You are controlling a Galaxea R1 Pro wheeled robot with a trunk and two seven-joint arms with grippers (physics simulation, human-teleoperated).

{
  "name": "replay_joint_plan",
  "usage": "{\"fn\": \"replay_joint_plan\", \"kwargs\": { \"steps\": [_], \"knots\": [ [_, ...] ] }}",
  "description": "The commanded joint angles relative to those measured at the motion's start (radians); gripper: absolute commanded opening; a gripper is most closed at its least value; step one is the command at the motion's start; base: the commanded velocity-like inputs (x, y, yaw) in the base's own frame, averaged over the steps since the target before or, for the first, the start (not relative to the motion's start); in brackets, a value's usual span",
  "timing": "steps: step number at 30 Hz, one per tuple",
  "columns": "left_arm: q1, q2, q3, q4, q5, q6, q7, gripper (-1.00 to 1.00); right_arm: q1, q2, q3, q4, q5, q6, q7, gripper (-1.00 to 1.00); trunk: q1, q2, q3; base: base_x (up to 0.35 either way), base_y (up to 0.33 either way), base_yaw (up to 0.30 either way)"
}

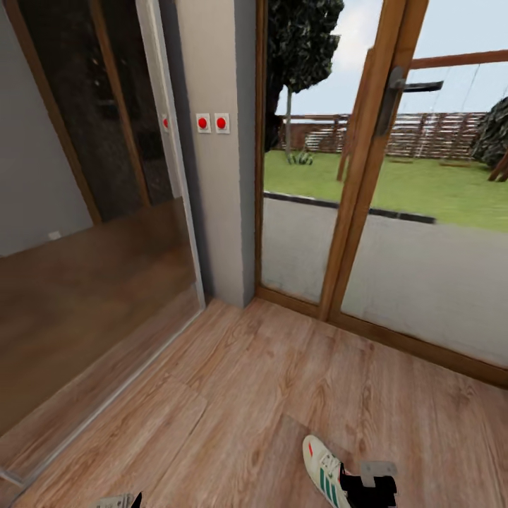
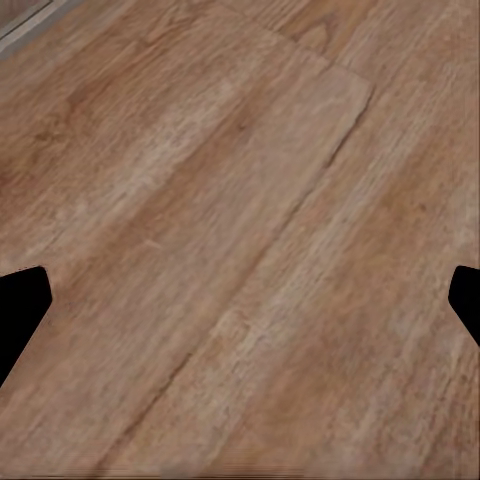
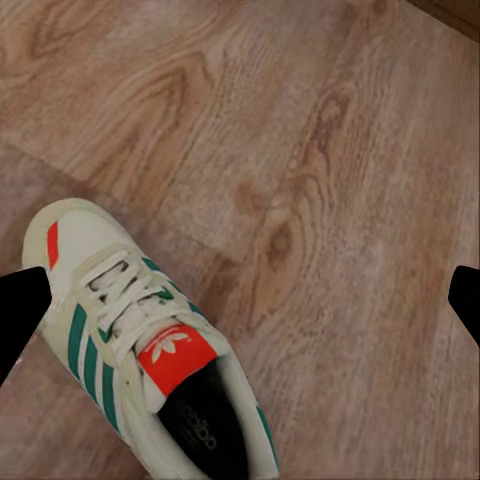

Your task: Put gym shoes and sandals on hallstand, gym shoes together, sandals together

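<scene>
gym shoe (image 1: pixel 323 471): 1 | red wall buttons (image 1: pixel 203 123): 2 | door handle (image 1: pixel 416 86): 1

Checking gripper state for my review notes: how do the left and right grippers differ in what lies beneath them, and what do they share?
Below the right gripper lies a gym shoe, upright on the corridor floor, near one fingertip; below the left gripper there is bare plank floor. In the head view the right gripper sits beside the shoe's heel end, while the left gripper barely enters at the picture's bottom edge. Shared: both are open, fingertips wide apart, holding nothing.
</scene>
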Motion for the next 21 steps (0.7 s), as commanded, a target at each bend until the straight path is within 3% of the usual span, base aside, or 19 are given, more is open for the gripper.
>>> {"fn": "replay_joint_plan", "kwargs": {
  "steps": [1,8,21],
  "knots": [
    [-0.001,0.0,0.003,0.001,0.009,-0.001,-0.01,1.0,0.0,0.0,-0.008,0.001,0.011,-0.003,-0.003,1.0,0.0,0.0,-0.001,0.079,-0.084,0.278],
    [-0.001,0.0,0.004,0.001,0.009,-0.001,-0.01,1.0,0.0,0.0,-0.008,0.001,0.011,-0.003,-0.004,1.0,0.0,0.0,-0.001,0.058,-0.187,0.178],
    [-0.001,0.0,0.003,0.001,0.009,-0.001,-0.01,1.0,0.0,0.0,-0.009,0.001,0.011,-0.003,-0.003,1.0,0.0,0.0,-0.001,0.002,-0.042,0.008]
  ]
}}
